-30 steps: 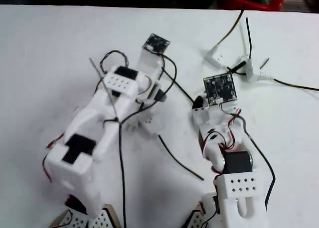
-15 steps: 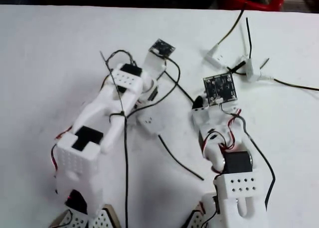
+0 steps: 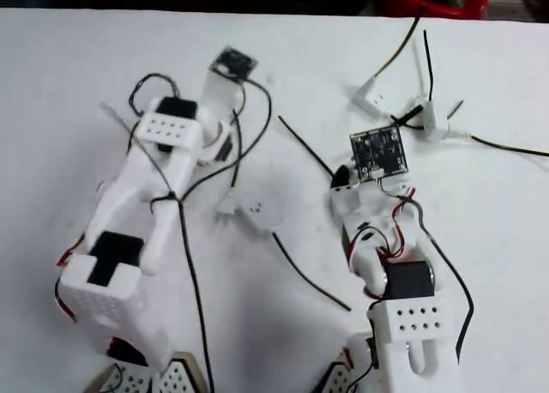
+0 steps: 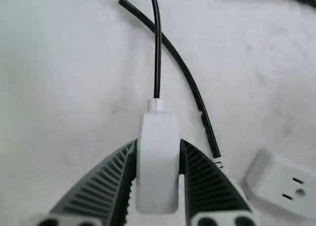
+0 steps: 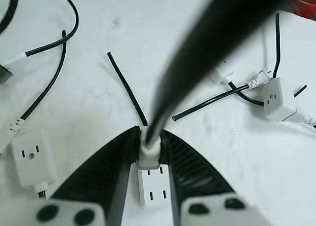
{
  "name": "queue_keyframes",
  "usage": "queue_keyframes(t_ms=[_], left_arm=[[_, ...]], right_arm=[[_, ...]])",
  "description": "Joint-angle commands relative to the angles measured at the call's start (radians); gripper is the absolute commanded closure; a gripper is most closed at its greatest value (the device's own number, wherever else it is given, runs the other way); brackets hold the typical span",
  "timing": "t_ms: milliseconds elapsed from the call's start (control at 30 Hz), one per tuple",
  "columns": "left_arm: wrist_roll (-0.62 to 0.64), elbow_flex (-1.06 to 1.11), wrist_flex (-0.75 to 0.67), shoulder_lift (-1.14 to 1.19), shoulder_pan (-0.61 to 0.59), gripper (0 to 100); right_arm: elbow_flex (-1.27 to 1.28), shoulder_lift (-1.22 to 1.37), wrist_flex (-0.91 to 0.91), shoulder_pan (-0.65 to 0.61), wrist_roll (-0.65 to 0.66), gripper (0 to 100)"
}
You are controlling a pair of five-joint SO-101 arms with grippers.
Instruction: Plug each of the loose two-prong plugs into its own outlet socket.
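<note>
My left gripper (image 4: 157, 144) is shut on a white outlet socket (image 4: 158, 162), and the socket's thin black cord (image 4: 157, 48) runs away over the table. Another white outlet socket (image 4: 284, 186) lies just beside this gripper. In the high view the left gripper (image 3: 226, 147) hangs at centre left, with that socket (image 3: 253, 213) below it. My right gripper (image 5: 149, 134) is shut on a white plug (image 5: 148, 154), directly over a white outlet block (image 5: 150, 189). A thick black cord rises from this plug. The right gripper (image 3: 341, 180) sits mid-table in the high view.
Another outlet (image 5: 32, 157) with a short cord lies to one side. A further outlet (image 3: 433, 118) and a white plug (image 3: 369, 97) with tangled cords rest at the back right. Loose black cords (image 3: 309, 273) cross the white table (image 3: 86, 75) between the arms.
My left arm has swung to the left and slightly back, carrying the socket away from the middle. The right arm has stayed still.
</note>
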Motion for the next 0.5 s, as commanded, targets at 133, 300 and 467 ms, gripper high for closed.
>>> queue_keyframes(t_ms=[133, 300, 467], left_arm=[[-0.037, 0.097, -0.089, 0.005, -0.062, 74], [-0.031, 0.048, -0.126, 0.015, -0.193, 72], [-0.054, 0.035, -0.163, 0.015, -0.291, 72]], right_arm=[[0.014, -0.018, -0.05, -0.035, 0.0, 98.1], [0.015, -0.018, -0.05, -0.035, 0.0, 98.1], [0.015, -0.018, -0.05, -0.035, 0.002, 98.1]])
